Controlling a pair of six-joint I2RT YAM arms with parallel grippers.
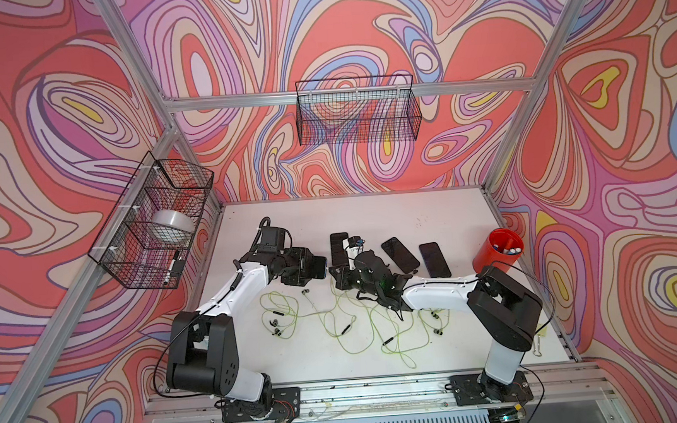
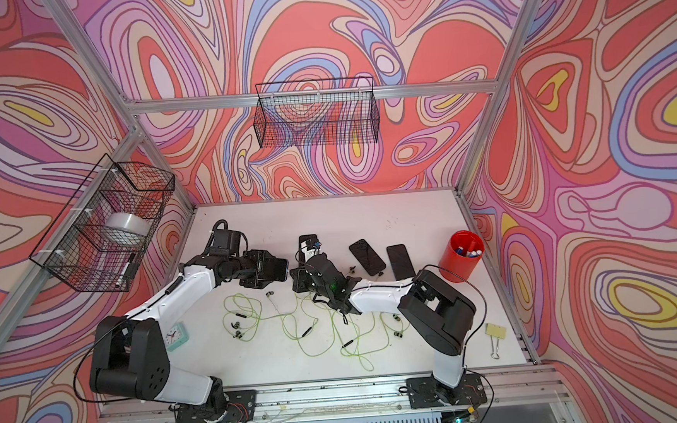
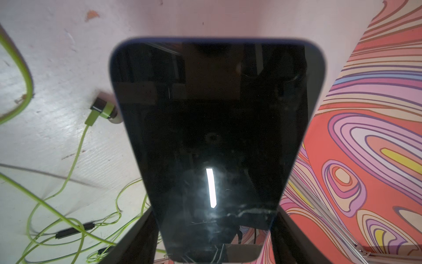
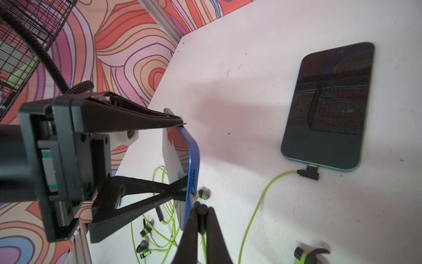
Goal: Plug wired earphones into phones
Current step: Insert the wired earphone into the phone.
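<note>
**While the left claw held a phone up, a plug sat right at its port**

As the left claw (image 4: 185,157) clamped the blue-edged phone (image 3: 212,137) across its width, clear of the table (image 1: 409,216), the right claw (image 4: 201,212) was pinched shut on a small dark plug (image 4: 201,208) right at that phone's bottom edge. Touching or just short? The right wrist view could not settle it, and I judged the plug not yet seated.

One job looked done. A flat phone (image 4: 326,107) lay on the table with a second plug (image 4: 308,173) up against its port, its green cord (image 4: 258,201) trailing away. A third phone (image 1: 400,254) and a fourth phone (image 1: 434,259) lay side by side on the right arm's side. Small dark bits sat by their near ends, too small to call as plugs. So by my count: one in, one in hand, two unclear.

The nuisance was the tangle (image 1: 359,320) of cords, earbuds and remotes sprawled under both arms, likely to snag any pull. A red cup (image 1: 492,251) of markers, a mint clock (image 2: 175,336) and a clip (image 2: 495,332) all stood well apart from the action.
</note>
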